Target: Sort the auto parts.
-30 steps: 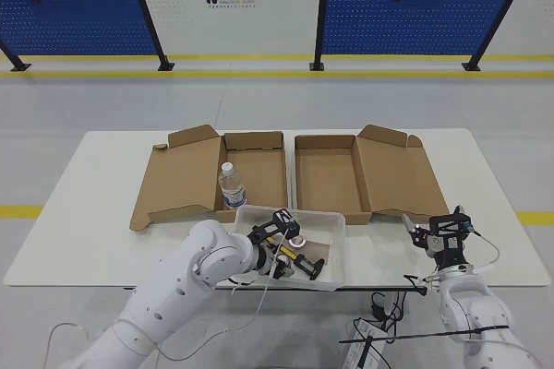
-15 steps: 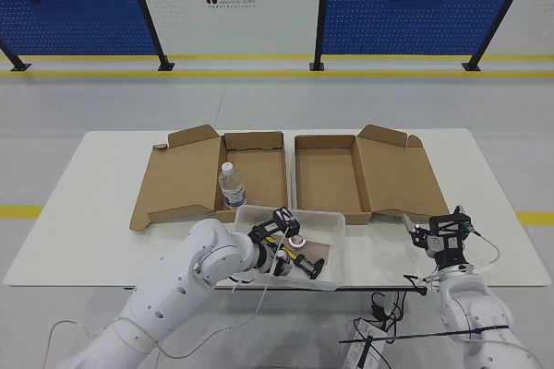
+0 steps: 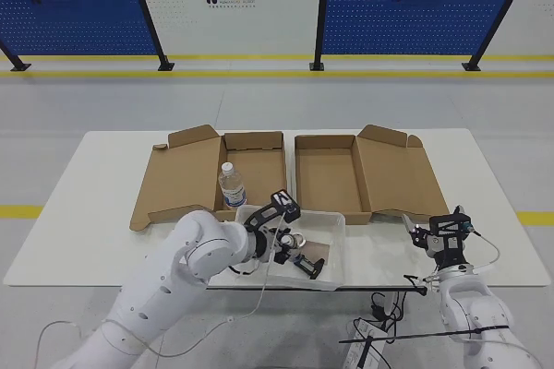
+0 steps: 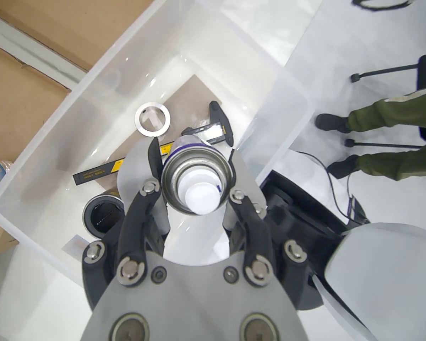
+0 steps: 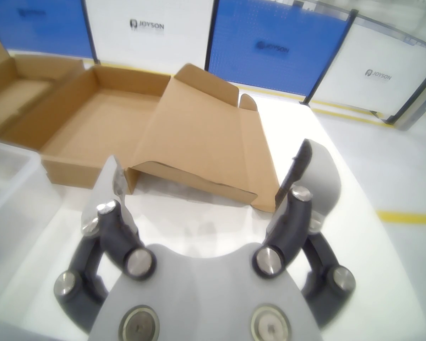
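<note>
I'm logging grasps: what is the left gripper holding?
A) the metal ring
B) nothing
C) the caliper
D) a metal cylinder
D: the left gripper is shut on the metal cylinder, while the ring and caliper lie in the bin.

Can point(image 4: 195, 184): steel, purple band, white core, seen end-on, clamped in left gripper point(image 4: 193, 152) above clear bin point(image 4: 234, 45). In bin on brown card point(image 4: 188, 93): steel ring point(image 4: 152, 119) lying flat, black caliper point(image 4: 213, 130) just beside. Black sleeve point(image 4: 101, 214) near a corner, open end up. Left box point(image 3: 258, 175) and right box point(image 3: 328, 180) open behind bin.
</note>
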`<action>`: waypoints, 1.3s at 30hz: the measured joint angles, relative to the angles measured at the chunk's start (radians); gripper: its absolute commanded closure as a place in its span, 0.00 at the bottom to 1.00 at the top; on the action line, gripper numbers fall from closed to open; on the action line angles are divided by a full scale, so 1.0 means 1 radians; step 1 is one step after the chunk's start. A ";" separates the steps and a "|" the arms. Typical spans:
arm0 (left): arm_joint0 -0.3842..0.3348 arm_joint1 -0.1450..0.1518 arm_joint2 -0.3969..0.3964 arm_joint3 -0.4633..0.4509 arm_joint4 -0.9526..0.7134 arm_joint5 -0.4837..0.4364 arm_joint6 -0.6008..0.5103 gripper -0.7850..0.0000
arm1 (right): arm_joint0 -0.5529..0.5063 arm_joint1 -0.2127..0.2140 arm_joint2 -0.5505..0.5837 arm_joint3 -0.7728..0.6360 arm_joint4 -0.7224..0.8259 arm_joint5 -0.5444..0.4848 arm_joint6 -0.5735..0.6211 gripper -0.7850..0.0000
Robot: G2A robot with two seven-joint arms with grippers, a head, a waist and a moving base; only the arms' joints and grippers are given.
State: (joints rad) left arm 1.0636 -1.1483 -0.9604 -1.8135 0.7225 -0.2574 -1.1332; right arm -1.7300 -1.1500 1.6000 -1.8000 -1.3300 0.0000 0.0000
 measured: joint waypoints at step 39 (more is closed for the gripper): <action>-0.134 0.114 0.071 -0.131 -0.459 -0.409 -0.020 1.00 | 0.000 0.000 0.000 0.000 0.000 0.000 0.000 0.00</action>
State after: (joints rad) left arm 0.9299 -1.0345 -0.8889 -1.9441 0.2634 -0.6669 -1.1535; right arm -1.7300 -1.1500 1.6000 -1.8000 -1.3300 0.0000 0.0000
